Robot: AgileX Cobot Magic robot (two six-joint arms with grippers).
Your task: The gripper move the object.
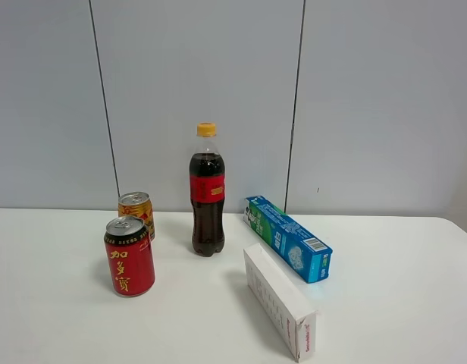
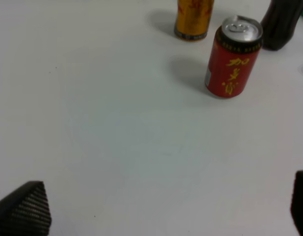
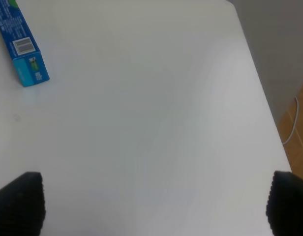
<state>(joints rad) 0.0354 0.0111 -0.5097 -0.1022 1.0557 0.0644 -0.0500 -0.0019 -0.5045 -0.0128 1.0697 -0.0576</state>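
A tall cola bottle [image 1: 207, 193] stands upright on the white table [image 1: 385, 303] between a red can [image 1: 130, 256] and a blue box [image 1: 288, 237]; both grippers [image 2: 166, 206] [image 3: 154, 201] hang spread apart and empty, so a careless reach might topple it.

A white tabletop [image 1: 415, 303] carries five things. The cola bottle [image 1: 207, 193] stands upright near the middle, toward the back. Just left of the bottle stands a gold can [image 1: 136, 212], and in front of that can, farther from the bottle, a red can [image 1: 130, 256] with gold characters. Right of the bottle lies a blue box [image 1: 288, 237] on its long side, angled away from it. In front of the bottle and to its right lies a white box [image 1: 280, 299], close beside the blue one.
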